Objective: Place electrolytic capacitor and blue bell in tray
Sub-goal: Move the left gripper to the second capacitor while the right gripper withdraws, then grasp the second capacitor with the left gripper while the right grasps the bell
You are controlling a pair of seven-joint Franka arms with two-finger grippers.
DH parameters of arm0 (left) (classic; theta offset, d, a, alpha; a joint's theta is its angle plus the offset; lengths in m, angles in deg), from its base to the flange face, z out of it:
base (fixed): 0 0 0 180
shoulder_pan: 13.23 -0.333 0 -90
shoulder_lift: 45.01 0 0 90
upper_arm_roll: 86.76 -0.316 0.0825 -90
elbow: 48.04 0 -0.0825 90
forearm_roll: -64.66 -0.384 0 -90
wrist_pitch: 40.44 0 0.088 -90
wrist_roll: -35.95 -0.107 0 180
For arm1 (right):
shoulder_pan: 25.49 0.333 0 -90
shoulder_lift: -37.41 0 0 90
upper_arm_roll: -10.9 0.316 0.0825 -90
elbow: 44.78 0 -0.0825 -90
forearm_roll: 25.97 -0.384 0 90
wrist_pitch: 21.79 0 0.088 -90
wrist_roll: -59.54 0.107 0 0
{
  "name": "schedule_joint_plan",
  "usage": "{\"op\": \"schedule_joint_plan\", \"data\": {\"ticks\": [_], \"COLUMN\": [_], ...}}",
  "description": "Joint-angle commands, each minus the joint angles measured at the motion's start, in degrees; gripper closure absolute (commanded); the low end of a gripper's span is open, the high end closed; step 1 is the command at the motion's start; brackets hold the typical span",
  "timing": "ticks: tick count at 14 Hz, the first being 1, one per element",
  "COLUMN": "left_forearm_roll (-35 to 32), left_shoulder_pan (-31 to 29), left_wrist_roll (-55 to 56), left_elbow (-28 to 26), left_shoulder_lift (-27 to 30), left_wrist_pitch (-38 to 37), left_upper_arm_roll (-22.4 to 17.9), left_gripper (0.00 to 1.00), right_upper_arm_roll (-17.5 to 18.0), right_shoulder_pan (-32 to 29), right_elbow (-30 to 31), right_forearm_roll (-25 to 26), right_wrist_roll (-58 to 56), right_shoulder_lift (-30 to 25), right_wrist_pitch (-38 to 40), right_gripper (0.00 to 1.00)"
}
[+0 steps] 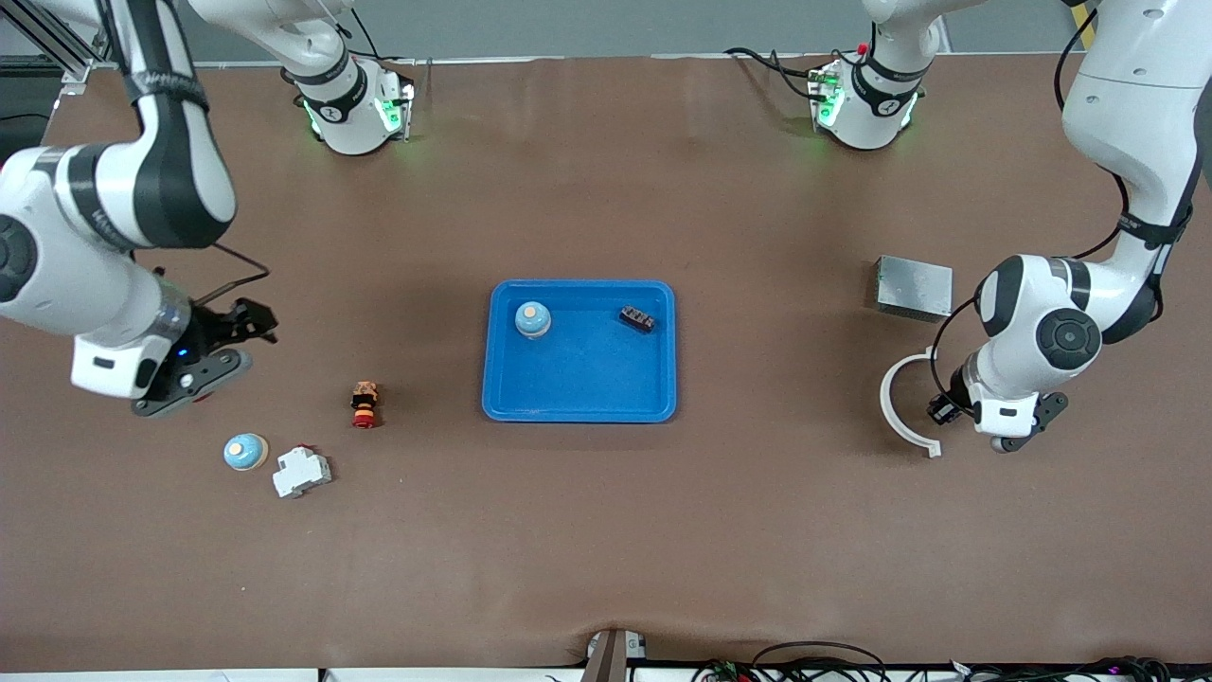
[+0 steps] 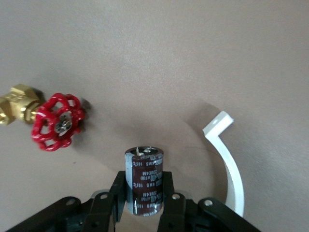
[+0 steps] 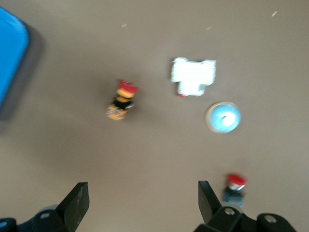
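Note:
My left gripper is shut on the electrolytic capacitor, a dark brown cylinder with white print. In the front view this gripper is low over the table at the left arm's end, beside a white curved piece. The bright-blue tray lies mid-table and holds a blue bell and a small black part. A second blue bell sits on the table at the right arm's end; it also shows in the right wrist view. My right gripper is open and empty above the table near it.
A white breaker lies beside the loose bell. A red-and-orange push button stands between it and the tray. A grey metal box sits near the left arm. A red-handled brass valve and a small red button also show.

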Motion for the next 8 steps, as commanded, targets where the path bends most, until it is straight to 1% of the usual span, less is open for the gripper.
{"op": "schedule_joint_plan", "data": {"ticks": [1,3,6,8], "left_forearm_roll": [-0.3,-0.3,-0.3,-0.3], "left_shoulder_pan": [0.2,0.2,0.3,0.6], "left_wrist_roll": [3.5,6.4,14.0,20.0], "left_elbow": [0.1,1.2,3.0,3.0], "left_shoulder_lift": [3.7,4.5,4.5,4.0], "left_wrist_pitch": [-5.4,-9.2,-12.7,-12.7], "left_upper_arm_roll": [2.5,5.1,9.7,12.4], "left_gripper": [1.00,1.00,1.00,1.00], "right_upper_arm_roll": [1.3,1.3,1.3,1.3], "right_shoulder_pan": [-4.7,-6.9,-9.2,-10.0], "right_elbow": [-1.5,-4.5,-12.9,-14.8], "right_forearm_roll": [1.1,1.1,1.0,0.5], "right_wrist_roll": [-8.2,-12.8,-20.3,-23.4], "right_shoulder_lift": [6.1,11.3,20.8,24.0], "right_wrist_pitch": [-6.8,-9.2,-9.2,-9.8], "right_gripper": [0.00,0.00,0.00,0.00]}}
